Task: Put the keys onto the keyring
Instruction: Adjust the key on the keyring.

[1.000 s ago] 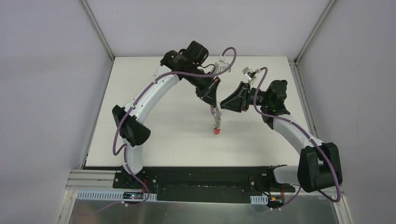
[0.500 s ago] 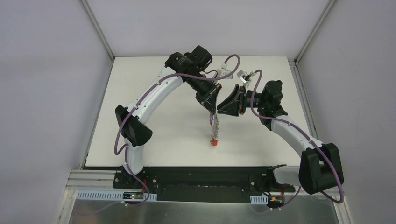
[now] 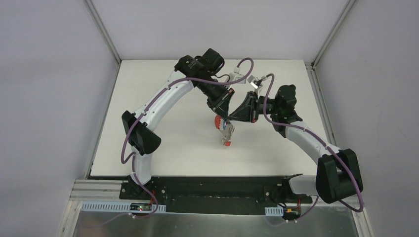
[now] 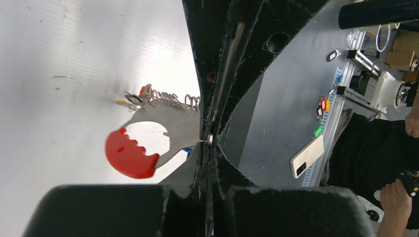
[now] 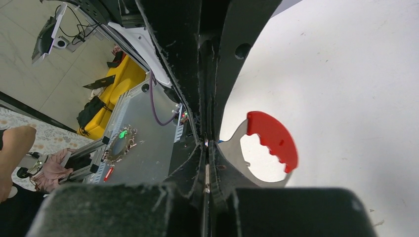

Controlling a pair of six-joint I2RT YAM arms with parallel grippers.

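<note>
Left tool [image 4: 208, 146] and right tool [image 5: 206, 148] stand tip to tip above the middle of the worktop [image 3: 163, 123]; both arms arch in from its near edge, each trailed by a purple cable [image 3: 127, 136]. Left tool: fingers pressed together, pinching the edge of the keyring [image 4: 173, 123] at its grey half; the keyring hangs from that grip over the worktop's middle, its flat face toward the left wrist camera. Right tool: fingers likewise pressed together, meeting the left tool at the same spot on the grey half; whether it pinches the keyring, a key or nothing cannot be told, since the fingers hide the contact. Red half [image 4: 129, 157]: notched along its inner edge, at the end away from both tools. Clips [image 4: 170, 99]: a row of small wire loops along the grey half's outer edge. Keys [image 4: 134, 98]: bunched at the end of that row, with one red tag [image 4: 145, 90] and a sliver of yellow beside it; in the top view this end points toward the worktop's near edge; whether it touches the worktop cannot be told. A scrap of blue [image 4: 188, 149] shows just beside the left tool's fingers.
</note>
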